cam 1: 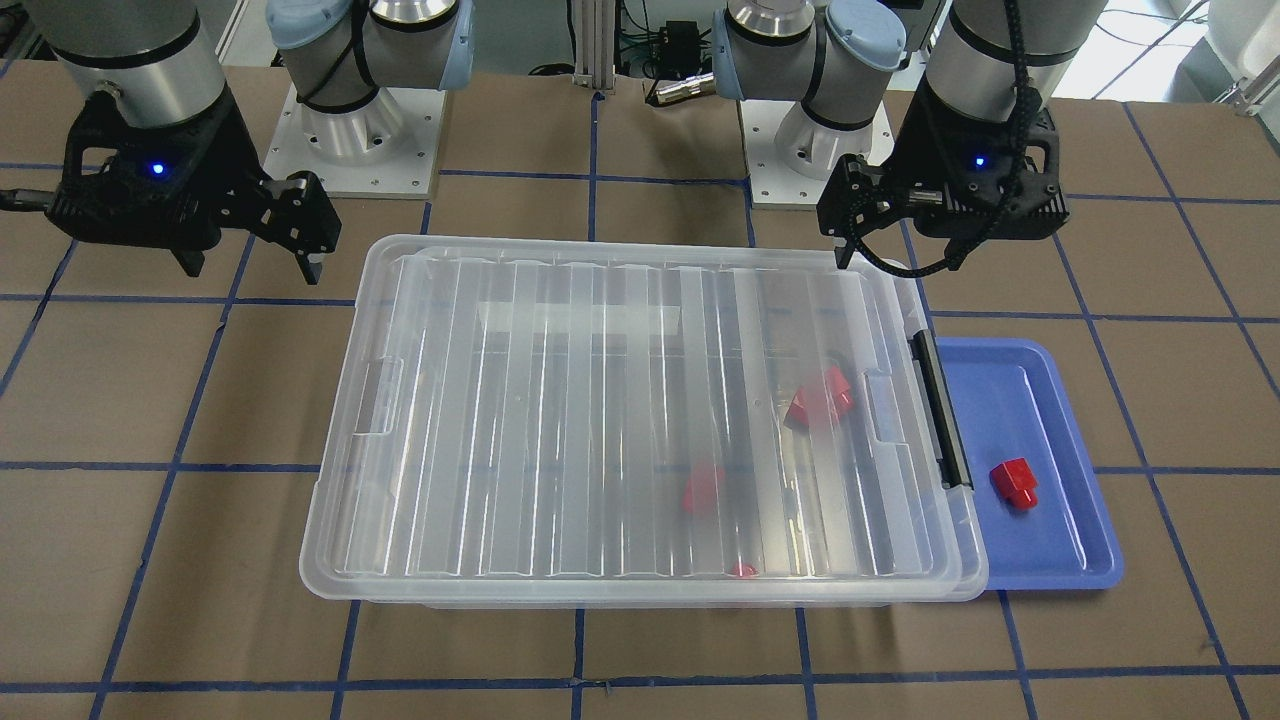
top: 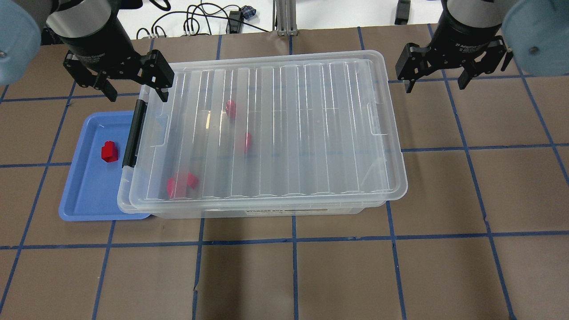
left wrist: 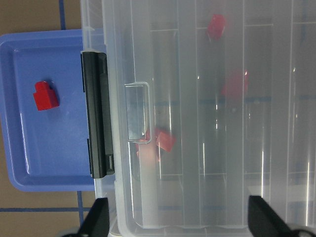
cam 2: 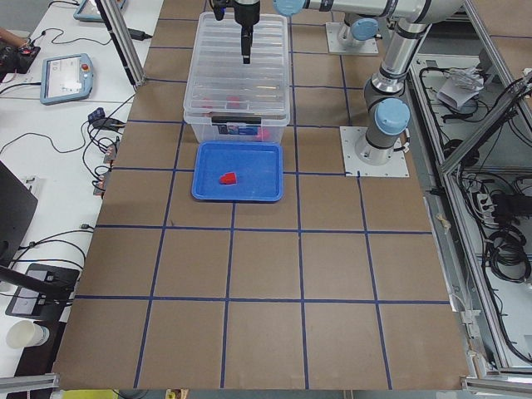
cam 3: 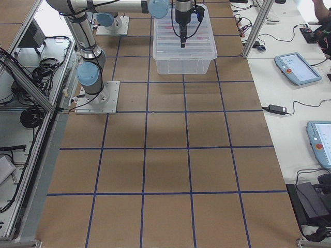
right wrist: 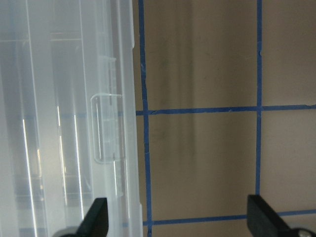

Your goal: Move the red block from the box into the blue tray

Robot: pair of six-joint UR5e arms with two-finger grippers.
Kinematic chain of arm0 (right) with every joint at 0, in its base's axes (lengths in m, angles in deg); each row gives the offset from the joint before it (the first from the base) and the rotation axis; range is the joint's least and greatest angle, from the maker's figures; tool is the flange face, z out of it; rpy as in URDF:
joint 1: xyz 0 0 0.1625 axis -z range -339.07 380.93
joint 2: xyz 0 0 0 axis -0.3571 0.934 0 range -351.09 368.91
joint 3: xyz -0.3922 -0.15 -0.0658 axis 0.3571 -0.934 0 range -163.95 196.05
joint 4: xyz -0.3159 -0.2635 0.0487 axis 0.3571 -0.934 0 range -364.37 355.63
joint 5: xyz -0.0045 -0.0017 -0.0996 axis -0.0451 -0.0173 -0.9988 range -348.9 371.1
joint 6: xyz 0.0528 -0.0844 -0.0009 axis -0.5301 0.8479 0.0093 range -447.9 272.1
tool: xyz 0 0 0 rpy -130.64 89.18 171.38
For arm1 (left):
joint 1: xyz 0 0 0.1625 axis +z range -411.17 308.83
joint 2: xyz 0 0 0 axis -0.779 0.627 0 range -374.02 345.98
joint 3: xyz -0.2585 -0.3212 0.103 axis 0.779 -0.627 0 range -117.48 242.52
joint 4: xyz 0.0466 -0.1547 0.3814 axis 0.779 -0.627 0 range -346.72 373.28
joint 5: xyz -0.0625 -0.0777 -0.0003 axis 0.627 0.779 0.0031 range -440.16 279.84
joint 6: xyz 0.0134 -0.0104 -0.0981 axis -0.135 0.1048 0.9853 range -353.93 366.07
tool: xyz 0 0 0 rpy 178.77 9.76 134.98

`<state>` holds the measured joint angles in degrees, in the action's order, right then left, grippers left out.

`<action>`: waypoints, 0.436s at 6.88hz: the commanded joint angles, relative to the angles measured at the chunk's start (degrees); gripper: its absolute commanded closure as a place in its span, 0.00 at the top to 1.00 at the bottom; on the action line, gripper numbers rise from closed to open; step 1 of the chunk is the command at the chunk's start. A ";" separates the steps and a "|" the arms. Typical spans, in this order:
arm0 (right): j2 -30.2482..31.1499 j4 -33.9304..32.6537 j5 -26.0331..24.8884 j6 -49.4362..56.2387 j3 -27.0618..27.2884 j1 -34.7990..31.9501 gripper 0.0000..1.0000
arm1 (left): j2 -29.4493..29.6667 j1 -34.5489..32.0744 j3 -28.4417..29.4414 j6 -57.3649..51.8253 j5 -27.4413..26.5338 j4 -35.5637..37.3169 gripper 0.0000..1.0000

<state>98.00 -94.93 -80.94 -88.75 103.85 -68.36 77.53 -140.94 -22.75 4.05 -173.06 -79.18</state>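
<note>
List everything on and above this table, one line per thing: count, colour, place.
clear plastic storage box: one, translucent, table centre, ribbed lid on.
black latch bar: one, black, on the box's end next to the tray.
shallow blue plastic tray: one, blue, beside the box's latch end, on the robot's left.
small red plastic block: one, red, lying in the tray.
red blocks: at least three, red, inside the box, blurred by the lid.
brown table: one, brown with a blue tape grid.
left gripper: one, black, open, over the box's latch-end corner.
right gripper: one, black, open, over the table beyond the box's other end.
</note>
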 commanded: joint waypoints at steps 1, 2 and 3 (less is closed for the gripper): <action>0.04 4.17 6.16 -1.18 -1.40 -0.10 1.00 | -0.06 -0.05 -0.25 0.09 0.09 0.00 1.00; 0.04 4.00 5.31 -0.91 -1.58 -0.01 1.00 | 0.03 0.04 -0.25 0.09 0.09 0.00 1.00; 0.04 3.82 5.47 -0.91 -1.58 -0.01 1.00 | -0.06 -0.05 -0.07 0.18 0.09 0.00 1.00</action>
<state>98.05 -91.07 -75.75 -89.72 102.38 -68.41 77.51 -140.94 -22.94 4.15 -172.99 -79.18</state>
